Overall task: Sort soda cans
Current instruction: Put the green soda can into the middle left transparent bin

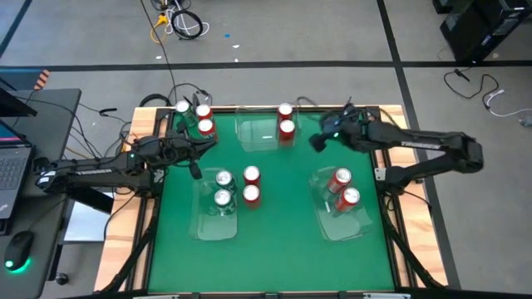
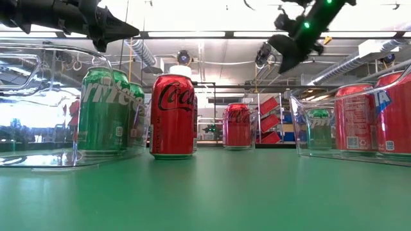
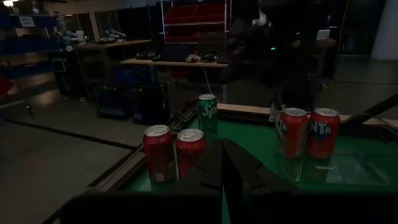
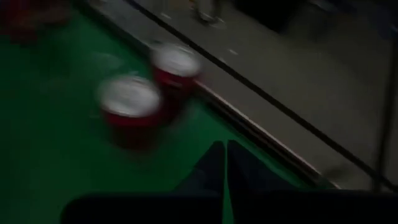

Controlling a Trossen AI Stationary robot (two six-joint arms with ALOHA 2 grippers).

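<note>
Left gripper point(image 1: 196, 143), upper left: fingers together, empty. Right gripper point(image 1: 317, 141), upper right: together, empty. Cans point(image 1: 250, 184) centre; trays point(image 1: 249, 137).

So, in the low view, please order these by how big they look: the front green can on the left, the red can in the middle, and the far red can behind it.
1. Red can in the middle, slightly taller than the next.
2. Front green can, nearly alike, so this order is unsure.
3. Far red can, clearly smallest.
Nearness to the camera causes these differences.
</note>
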